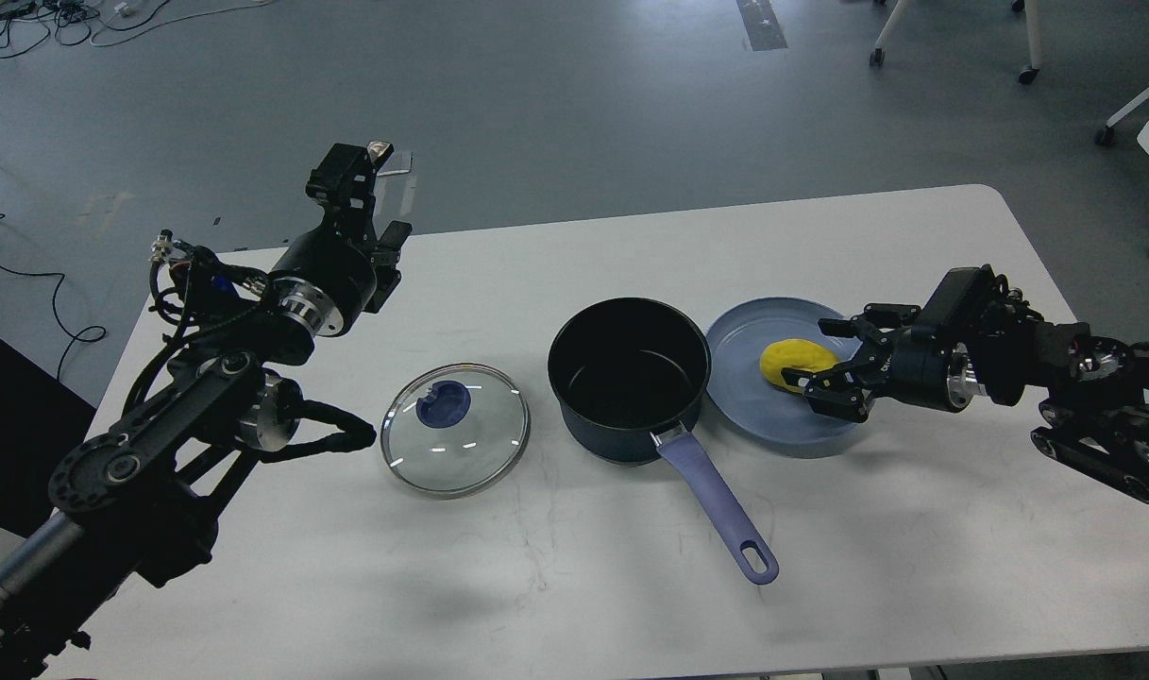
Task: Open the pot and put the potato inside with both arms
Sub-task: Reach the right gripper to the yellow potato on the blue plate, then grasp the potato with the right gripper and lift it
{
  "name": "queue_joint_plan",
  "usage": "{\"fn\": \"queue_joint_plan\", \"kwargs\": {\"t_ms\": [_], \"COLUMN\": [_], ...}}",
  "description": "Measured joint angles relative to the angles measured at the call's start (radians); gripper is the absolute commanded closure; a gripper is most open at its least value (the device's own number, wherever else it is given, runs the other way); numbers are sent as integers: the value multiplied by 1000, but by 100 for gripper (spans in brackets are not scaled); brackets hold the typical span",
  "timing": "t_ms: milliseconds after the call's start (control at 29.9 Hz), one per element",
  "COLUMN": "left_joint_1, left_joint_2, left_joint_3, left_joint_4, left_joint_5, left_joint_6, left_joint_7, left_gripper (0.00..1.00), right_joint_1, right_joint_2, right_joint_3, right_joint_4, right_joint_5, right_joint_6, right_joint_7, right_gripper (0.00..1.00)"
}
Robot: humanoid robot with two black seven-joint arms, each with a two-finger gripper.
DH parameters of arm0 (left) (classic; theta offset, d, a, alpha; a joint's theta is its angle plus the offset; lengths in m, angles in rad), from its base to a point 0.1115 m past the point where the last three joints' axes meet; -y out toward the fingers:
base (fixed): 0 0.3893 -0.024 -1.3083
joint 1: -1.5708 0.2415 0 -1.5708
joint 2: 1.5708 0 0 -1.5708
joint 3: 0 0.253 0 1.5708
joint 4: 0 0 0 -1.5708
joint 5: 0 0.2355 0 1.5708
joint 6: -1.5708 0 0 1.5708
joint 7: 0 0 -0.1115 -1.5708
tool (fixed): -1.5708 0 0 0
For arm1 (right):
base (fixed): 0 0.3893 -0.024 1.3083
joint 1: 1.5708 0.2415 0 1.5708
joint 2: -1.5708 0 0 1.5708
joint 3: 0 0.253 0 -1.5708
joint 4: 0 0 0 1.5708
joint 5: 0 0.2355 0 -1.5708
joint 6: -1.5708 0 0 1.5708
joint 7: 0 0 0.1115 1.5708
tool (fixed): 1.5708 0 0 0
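While the pot [629, 378] stands open and empty at the frame's centre, its handle running toward the lower right, the potato [793, 361] lies in the plate [768, 416] just right of it, the plate's rim touching or nearly touching the pot. The right gripper [834, 364], low over the plate at centre right, has its jaws spread around the potato's right end; whether they press it I cannot tell. The lid [454, 442] rests flat on the table [914, 529], left of the pot and apart from it. The left gripper [371, 198] is raised at upper left, over the table's far edge, jaws spread and empty. The table's lower part lies bare.
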Motion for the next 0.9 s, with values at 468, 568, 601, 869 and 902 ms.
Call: {"fn": "queue_joint_plan", "kwargs": {"t_ms": [468,568,601,869,902], "left_joint_1": [12,12,12,10,10], "left_joint_2": [4,4,5,11,10], "left_joint_3": [5,8,8,11,11], "left_joint_4": [1,1,1,0,0], "left_joint_5": [7,7,7,7,7], "left_joint_6": [1,1,1,2,2], "left_joint_7": [-23,-23,-23,-24,-24], "left_gripper": [2,2,2,2,2], "right_joint_1": [58,86,95,170,174], "right_joint_2": [34,31,31,37,41], "right_joint_3": [-62,-61,-61,-60,-60], "right_joint_4": [-43,-31,-26,99,124], "right_joint_5": [19,68,77,101,102], "right_joint_6": [-65,-103,-119,-192,-192], "right_joint_7": [0,0,0,0,0], "right_gripper": [69,70,70,70,70]}}
